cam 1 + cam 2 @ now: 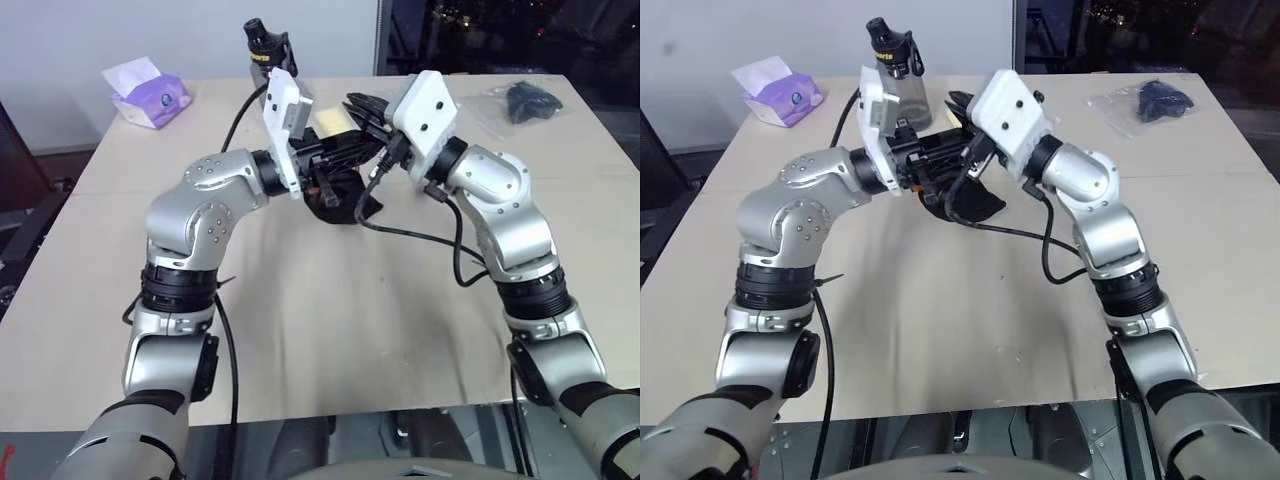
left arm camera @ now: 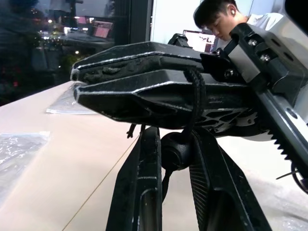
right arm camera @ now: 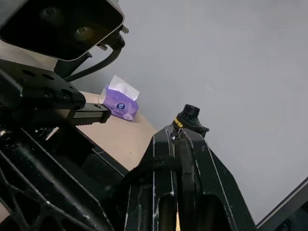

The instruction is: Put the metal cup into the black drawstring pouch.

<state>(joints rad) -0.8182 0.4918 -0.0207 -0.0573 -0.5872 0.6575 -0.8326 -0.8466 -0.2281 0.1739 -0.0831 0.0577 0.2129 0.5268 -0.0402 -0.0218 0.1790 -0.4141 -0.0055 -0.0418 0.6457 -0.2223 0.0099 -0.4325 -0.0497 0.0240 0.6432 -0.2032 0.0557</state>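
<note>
The right gripper (image 3: 175, 159) has its fingers closed on a drawstring cord (image 3: 144, 166). The left gripper (image 2: 175, 159) pinches the cord's toggle (image 2: 174, 153). The black drawstring pouch (image 1: 965, 203) hangs directly beneath both, above the worktop (image 1: 970, 320). The metal cup cannot be made out; both arms are equally near.

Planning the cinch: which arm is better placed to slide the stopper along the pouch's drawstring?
Left, likely. The left gripper has its jaws on either side of the stopper, while the right gripper is shut on the drawstring cord just above, anchoring it.
</note>
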